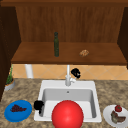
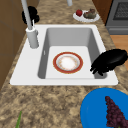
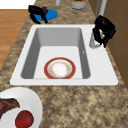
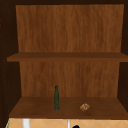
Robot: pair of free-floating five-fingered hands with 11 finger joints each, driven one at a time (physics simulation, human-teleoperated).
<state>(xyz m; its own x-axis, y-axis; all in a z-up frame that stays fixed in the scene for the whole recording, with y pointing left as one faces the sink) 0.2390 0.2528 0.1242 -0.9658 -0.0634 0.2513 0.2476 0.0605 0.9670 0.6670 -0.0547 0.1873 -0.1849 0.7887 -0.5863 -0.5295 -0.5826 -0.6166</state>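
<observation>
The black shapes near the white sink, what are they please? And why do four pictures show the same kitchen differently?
They are the robot: two floating black hands with no arms. The left hand hovers at the sink's front left edge, fingers relaxed, holding nothing, beside the round blue plate with dark grapes. The right hand is curled by the white faucet; whether it grips the faucet is unclear.

One camera faces the white sink from the front, two look along it from left and right, and one looks at the brown wooden shelves above. In the sink lies a red-rimmed white plate. A white plate with a tomato and meat sits on the counter. A dark green bottle stands on the shelf.
</observation>
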